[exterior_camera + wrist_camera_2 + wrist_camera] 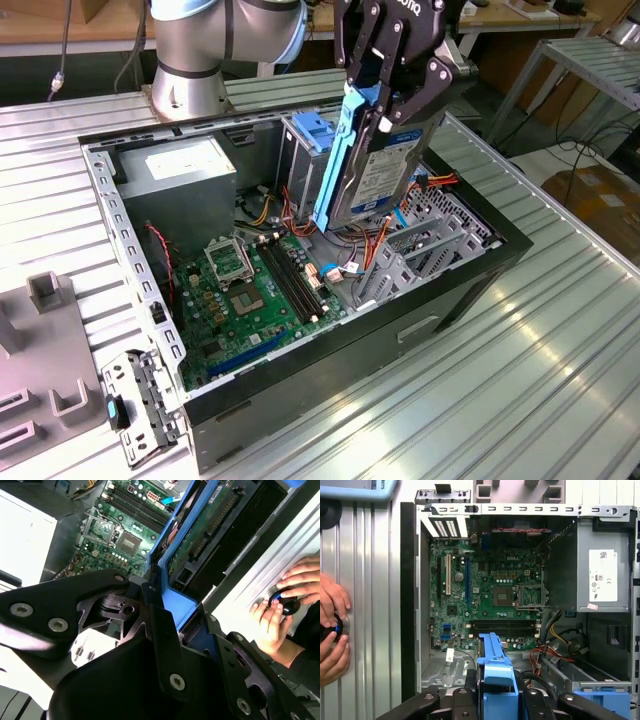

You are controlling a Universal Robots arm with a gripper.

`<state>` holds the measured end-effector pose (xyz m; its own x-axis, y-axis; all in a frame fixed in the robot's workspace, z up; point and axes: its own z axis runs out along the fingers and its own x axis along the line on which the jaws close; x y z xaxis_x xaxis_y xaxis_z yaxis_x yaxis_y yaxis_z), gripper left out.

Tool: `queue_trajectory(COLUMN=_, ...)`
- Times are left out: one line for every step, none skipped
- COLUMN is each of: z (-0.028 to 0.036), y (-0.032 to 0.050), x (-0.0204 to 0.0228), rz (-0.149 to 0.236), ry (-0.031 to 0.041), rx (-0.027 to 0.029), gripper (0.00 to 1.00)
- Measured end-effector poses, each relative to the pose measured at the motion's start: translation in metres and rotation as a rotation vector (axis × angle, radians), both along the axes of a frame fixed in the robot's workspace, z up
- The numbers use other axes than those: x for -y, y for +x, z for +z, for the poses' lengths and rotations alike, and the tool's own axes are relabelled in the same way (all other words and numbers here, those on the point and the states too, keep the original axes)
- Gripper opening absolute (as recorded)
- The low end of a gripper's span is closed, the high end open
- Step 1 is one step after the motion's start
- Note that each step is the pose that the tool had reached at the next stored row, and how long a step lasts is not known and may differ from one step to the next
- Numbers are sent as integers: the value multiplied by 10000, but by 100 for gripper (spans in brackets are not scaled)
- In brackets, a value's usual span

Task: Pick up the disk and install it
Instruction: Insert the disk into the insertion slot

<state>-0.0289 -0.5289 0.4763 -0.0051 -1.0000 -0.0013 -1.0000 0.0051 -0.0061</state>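
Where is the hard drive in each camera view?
Exterior view: hard drive clamped on edge in the end effector, above the open case.
Second wrist view: hard drive, blue rail and green underside, reaching out from the end effector.
First wrist view: hard drive edge-on, blue rail in front of the motherboard.
Shared landmark: the green motherboard.

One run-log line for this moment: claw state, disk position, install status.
claw: shut on disk | disk: held on edge over open computer case | install: not yet seated
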Motion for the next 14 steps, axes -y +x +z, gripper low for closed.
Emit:
queue_trajectory(z=-3, y=0, x=31, rz=1, ry=1, rx=1, gripper=37)
queue_trajectory(z=-8, y=1, x=92, rz=1, ry=1, rx=1, gripper=37)
queue_trajectory(z=-13, y=12, x=131, rz=1, ry=0, rx=0, gripper=37)
queue_trajectory(z=-16, y=30, x=143, rz=1, ry=0, rx=0, gripper=37)
queue_trajectory(z=-16, y=42, x=147, rz=1, ry=0, rx=0, gripper=37)
queue_trajectory(z=-18, y=57, x=149, rz=0, ry=1, rx=0, gripper=37)
queue_trajectory(z=-19, y=74, x=152, rz=0, ry=1, rx=0, gripper=37)
queue_trajectory(z=-20, y=89, x=154, rz=0, ry=0, rx=0, gripper=37)
queue_trajectory(z=-20, y=109, x=155, rz=0, ry=-2, rx=-1, gripper=37)
queue_trajectory(z=-23, y=131, x=157, rz=1, ry=0, rx=0, gripper=37)
queue_trajectory(z=-25, y=153, x=158, rz=1, ry=0, rx=0, gripper=37)
queue_trajectory(z=-27, y=170, x=159, rz=1, ry=0, rx=0, gripper=37)
queue_trajectory(z=-30, y=190, x=162, rz=1, ry=1, rx=0, gripper=37)
queue_trajectory(z=-33, y=210, x=165, rz=1, ry=0, rx=0, gripper=37)
